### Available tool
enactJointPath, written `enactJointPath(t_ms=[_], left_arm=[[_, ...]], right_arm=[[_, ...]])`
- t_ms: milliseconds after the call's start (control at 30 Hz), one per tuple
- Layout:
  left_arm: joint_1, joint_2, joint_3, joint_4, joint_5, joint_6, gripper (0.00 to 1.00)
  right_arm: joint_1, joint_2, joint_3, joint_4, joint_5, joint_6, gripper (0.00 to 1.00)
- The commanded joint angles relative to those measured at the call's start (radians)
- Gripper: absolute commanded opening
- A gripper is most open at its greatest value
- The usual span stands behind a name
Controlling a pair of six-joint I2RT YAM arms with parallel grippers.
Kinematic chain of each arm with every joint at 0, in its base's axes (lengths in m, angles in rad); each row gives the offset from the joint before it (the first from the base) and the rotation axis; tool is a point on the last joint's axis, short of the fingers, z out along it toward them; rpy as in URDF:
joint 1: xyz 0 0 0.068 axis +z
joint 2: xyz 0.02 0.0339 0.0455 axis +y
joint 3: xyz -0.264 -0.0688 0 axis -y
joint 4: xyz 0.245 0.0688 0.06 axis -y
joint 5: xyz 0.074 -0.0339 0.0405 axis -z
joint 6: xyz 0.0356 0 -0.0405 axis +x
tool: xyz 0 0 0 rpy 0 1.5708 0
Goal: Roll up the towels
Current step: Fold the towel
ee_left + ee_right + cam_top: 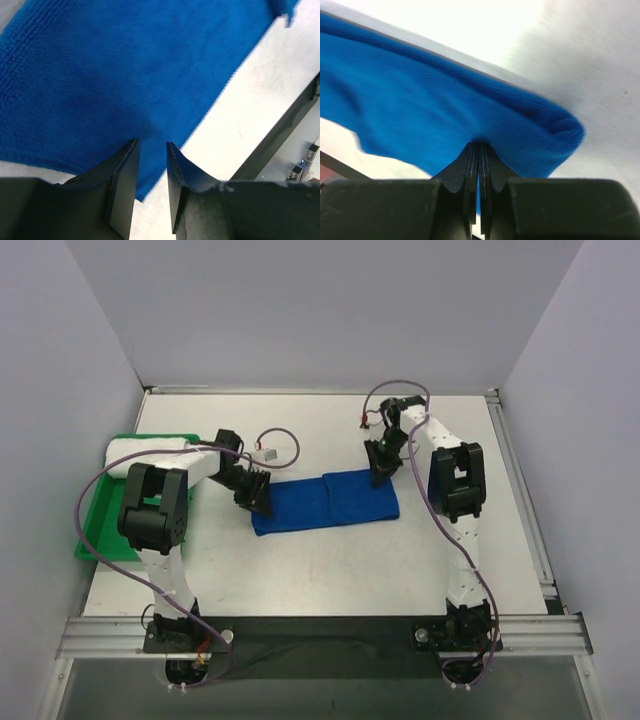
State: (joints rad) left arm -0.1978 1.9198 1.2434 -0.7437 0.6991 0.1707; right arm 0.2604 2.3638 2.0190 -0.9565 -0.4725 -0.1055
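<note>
Inside right claw, blue towel edge.

No legible text or labels

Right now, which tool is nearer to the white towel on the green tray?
Left. The left tool is at the blue towel's left end, near the white towel; the right tool pinches the blue towel's right end, farther away.

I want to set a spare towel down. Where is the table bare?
Bare table lies between the blue towel and the arm bases, plus a far strip between towel and back wall. Crowded: the left, with green tray, white towel and left arm, and both towel ends, at the left hand and right hand.
</note>
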Motion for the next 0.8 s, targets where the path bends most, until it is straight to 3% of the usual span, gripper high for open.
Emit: enactJointPath(t_ms=[0,167,300,333,467,567,767], left_arm=[[0.001,0.071,0.042,0.011,-0.056,0.022,0.38],[0.001,0.181,0.157,0.009,-0.124,0.047,0.37],[0.011,0.338,0.463,-0.086,-0.171,0.087,0.37],[0.017,0.36,0.591,-0.103,-0.165,0.095,0.41],[0.023,0.362,0.754,-0.166,-0.104,0.087,0.56],[0.018,0.253,0.679,-0.164,-0.064,0.082,0.62],[-0.006,0.124,0.452,-0.106,-0.058,0.052,0.6]], right_arm=[[-0.046,-0.009,-0.09,-0.048,0.031,-0.051,0.0],[-0.004,-0.09,-0.308,-0.031,-0.055,-0.083,0.0],[0.089,-0.202,-0.495,-0.025,-0.243,-0.091,0.01],[0.108,-0.227,-0.543,-0.025,-0.285,-0.098,0.02],[0.117,-0.331,-0.562,-0.034,-0.406,-0.086,0.12],[0.063,-0.385,-0.525,-0.025,-0.365,-0.08,0.16],[0.011,-0.35,-0.502,0.019,-0.16,-0.05,0.17]])
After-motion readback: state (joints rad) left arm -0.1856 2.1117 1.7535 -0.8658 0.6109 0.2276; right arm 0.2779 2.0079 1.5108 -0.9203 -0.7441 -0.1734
